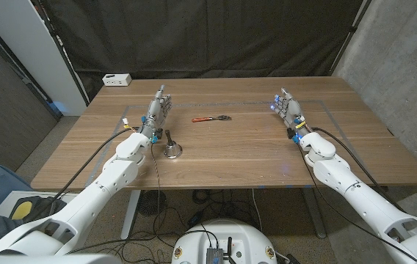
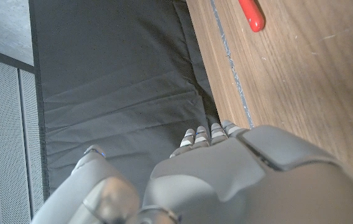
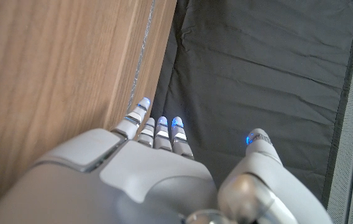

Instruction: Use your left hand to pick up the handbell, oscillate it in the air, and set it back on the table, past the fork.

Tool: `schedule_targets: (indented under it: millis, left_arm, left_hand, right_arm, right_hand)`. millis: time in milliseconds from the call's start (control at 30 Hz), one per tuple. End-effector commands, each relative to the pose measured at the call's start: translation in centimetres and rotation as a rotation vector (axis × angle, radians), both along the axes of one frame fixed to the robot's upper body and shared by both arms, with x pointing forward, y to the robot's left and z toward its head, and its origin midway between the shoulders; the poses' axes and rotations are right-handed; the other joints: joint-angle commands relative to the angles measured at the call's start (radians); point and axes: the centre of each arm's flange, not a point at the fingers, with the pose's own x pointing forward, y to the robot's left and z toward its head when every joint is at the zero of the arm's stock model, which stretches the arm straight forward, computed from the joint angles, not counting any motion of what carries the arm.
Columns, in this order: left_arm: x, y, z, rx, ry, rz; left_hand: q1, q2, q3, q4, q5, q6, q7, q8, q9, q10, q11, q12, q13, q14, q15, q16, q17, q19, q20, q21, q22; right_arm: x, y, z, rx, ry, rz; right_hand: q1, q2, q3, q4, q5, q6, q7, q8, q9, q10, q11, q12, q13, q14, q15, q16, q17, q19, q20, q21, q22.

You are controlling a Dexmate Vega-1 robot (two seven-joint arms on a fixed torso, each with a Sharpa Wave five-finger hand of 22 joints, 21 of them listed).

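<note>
Silver handbell (image 1: 172, 148) stands upright on the wooden table (image 1: 238, 158), nearer the robot than the red-handled fork (image 1: 211, 118). Just beside the bell, the left hand (image 1: 157, 111) is released, fingers extended, holding nothing; the right hand (image 1: 288, 107) likewise. Pickup hasn't started: next, that hand must draw back and grasp the bell's dark handle.

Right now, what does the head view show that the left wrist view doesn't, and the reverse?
Head view alone: the handbell standing on the table beside the left forearm, the right hand, and a white box at the far left corner. Left wrist view alone: close detail of the left hand from behind, its fingers extended toward the black curtain. Both: the left hand and the red-handled fork.
</note>
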Motion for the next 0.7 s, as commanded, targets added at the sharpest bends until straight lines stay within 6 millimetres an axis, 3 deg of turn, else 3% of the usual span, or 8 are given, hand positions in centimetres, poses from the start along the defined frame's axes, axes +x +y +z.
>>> schedule_targets:
  millis: [33, 700]
  left_arm:
    - [-0.6, 0.1, -0.2, 0.007, -0.009, -0.01]
    - [-3.6, 2.4, -0.3, -0.016, -0.112, 0.018]
  left_hand:
    - [0.0, -0.008, 0.004, -0.001, 0.006, 0.003, 0.026, 0.007, 0.003, 0.003, 0.007, 0.006, 0.005, -0.002, -0.005, 0.007, 0.001, -0.07, 0.004, 0.005, 0.003]
    - [0.024, 0.009, 0.007, -0.015, 0.001, 0.054, 0.015, 0.017, 0.004, 0.057, -0.002, 0.019, 0.005, 0.053, -0.013, 0.016, 0.0, -0.029, 0.026, 0.014, 0.002]
  right_arm:
    - [-0.7, 0.4, -0.4, 0.012, -0.013, -0.003]
    - [-1.4, 1.1, -0.7, 0.023, -0.039, -0.007]
  right_hand:
    - [0.01, 0.0, 0.007, -0.004, 0.005, 0.004, 0.001, 0.003, 0.002, 0.001, 0.009, 0.004, 0.005, 0.001, 0.01, 0.002, 0.002, 0.007, 0.001, 0.006, 0.004]
    - [0.023, 0.003, 0.011, -0.016, 0.001, 0.008, -0.002, 0.002, 0.002, 0.007, 0.007, 0.002, 0.005, 0.005, 0.011, 0.001, 0.001, 0.01, 0.004, 0.004, 0.004]
